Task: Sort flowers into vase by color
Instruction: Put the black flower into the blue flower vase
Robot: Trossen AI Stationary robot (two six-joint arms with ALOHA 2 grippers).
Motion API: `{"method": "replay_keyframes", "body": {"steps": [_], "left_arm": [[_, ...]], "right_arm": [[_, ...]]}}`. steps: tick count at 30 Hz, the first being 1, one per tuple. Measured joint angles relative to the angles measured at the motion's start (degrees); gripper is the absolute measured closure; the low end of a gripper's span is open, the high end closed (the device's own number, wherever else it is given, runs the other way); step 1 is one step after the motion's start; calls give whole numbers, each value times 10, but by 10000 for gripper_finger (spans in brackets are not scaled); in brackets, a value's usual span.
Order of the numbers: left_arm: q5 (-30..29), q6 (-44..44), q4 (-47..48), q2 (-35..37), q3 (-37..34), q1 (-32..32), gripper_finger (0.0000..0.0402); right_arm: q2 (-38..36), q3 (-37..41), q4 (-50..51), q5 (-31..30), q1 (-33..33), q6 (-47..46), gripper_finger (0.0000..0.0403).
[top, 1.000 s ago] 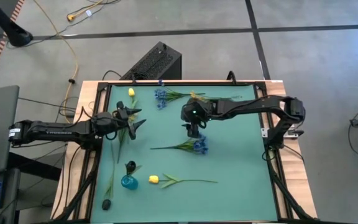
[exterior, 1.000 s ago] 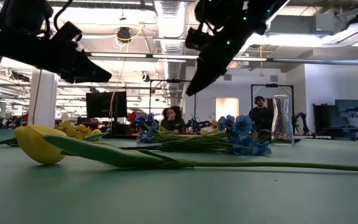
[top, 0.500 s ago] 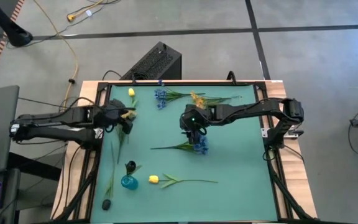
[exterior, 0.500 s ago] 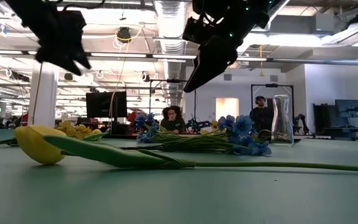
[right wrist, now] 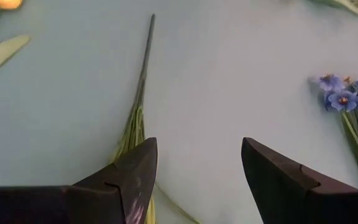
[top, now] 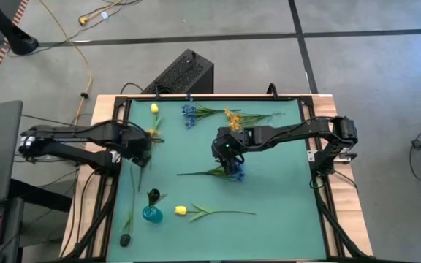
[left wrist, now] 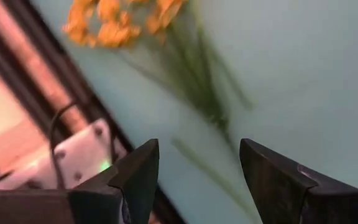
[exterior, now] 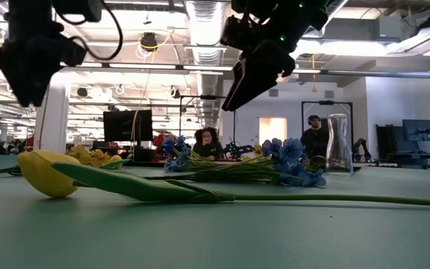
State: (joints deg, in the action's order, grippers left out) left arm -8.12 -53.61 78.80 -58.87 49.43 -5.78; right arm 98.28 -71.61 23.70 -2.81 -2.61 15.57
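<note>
Table mat: smooth, matt teal sheet. Table frame: pale wood with black metal rails. Vase: clear glossy glass. Gripper fingers: dark matt plastic.

Flowers lie flat, scattered on the green surface; a blue spray at frame centre; a yellow tulip lower centre; blue and orange sprays along the top; a yellow bud upper left; a teal vase stands lower left.
</note>
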Motion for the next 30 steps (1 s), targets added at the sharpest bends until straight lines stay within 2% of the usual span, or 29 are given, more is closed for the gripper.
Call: {"method": "replay_keyframes", "body": {"steps": [9,15,18,21,30], "left_arm": [[64,-58,18,-58,-1,40,189],[127,-117,9,-58,-49,77,189],[146,-149,-18,-57,-77,102,190],[153,-186,-34,-60,-71,125,190],[183,-266,-169,-83,-70,202,190]], "right_arm": [[0,0,7,0,0,0,143],[0,0,15,0,0,1,143],[0,0,16,5,0,10,143],[0,0,14,17,0,16,143],[0,0,14,33,0,25,143]]}}
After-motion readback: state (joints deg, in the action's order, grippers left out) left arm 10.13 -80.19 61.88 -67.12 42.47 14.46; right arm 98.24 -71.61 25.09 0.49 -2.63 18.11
